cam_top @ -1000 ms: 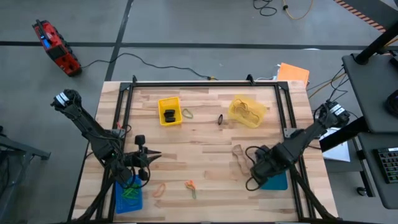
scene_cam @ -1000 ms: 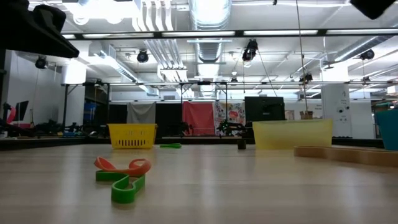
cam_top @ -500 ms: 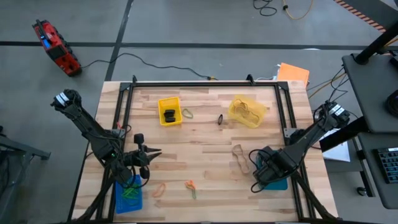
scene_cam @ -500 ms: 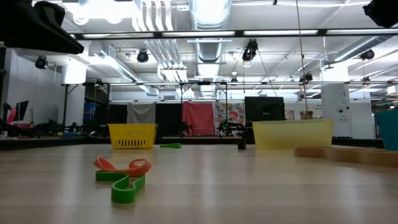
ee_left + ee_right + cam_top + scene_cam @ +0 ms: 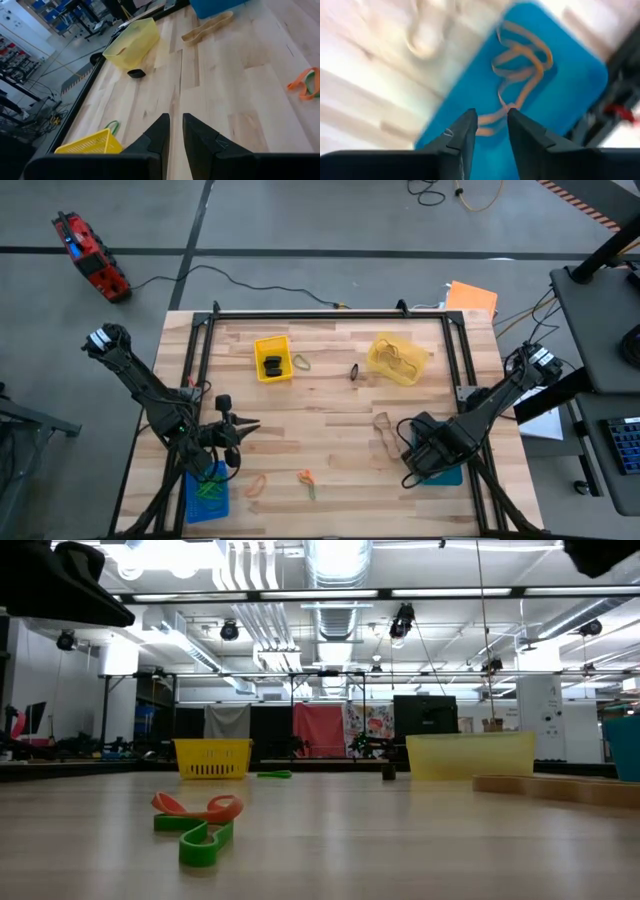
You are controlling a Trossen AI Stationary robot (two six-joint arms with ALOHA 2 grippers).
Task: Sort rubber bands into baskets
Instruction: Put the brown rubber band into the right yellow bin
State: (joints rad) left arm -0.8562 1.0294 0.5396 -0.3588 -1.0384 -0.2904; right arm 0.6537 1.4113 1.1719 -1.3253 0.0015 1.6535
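the left gripper (image 5: 232, 442) hangs over the worktop (image 5: 330, 405) just above the blue basket (image 5: 207, 492) with its green rubber bands (image 5: 210, 487), fingers (image 5: 159, 135) drawn narrow with nothing between them. nearby lie a flat orange band (image 5: 256, 484) and an orange-and-green tangle (image 5: 306, 479), thin, floppy loops on smooth pale wood. farther back, the ribbed bright yellow basket (image 5: 272, 358) holds black bands, a green loop (image 5: 301, 362) just beside it; the pale translucent basket (image 5: 398, 358) carries tan ones. the right gripper (image 5: 490, 131) hovers over the teal basket (image 5: 560, 95), narrow gap, empty, orange bands (image 5: 522, 60) inside: a drop looks done. next, probably the tan loop (image 5: 385, 432) nearby, needing a low pinch.
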